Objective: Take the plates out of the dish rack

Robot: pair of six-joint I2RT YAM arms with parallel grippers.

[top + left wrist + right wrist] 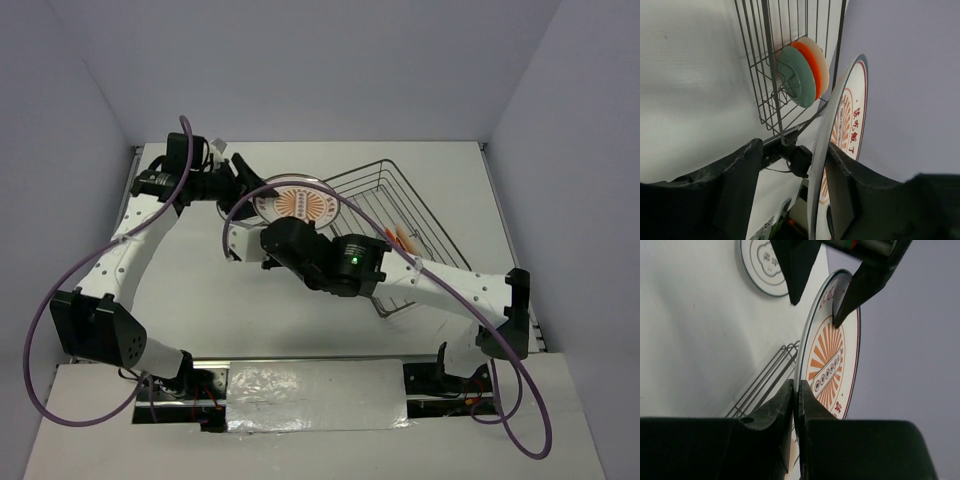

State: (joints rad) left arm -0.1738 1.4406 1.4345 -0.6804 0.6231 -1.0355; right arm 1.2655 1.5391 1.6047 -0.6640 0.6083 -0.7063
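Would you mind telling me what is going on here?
The right pincer is shut on the edge of an orange sunburst plate, holding it beside the dish rack. The left pincer is open around its opposite rim. In the rack stand three more plates; one teal-patterned plate lies on the table.

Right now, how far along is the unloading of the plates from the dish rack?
Done: one teal-patterned plate lies flat on the table. In hand: the right gripper is shut on the sunburst plate, on edge, while the open left gripper straddles its far rim, likely a handover. Left: at least three plates stand in the dish rack.
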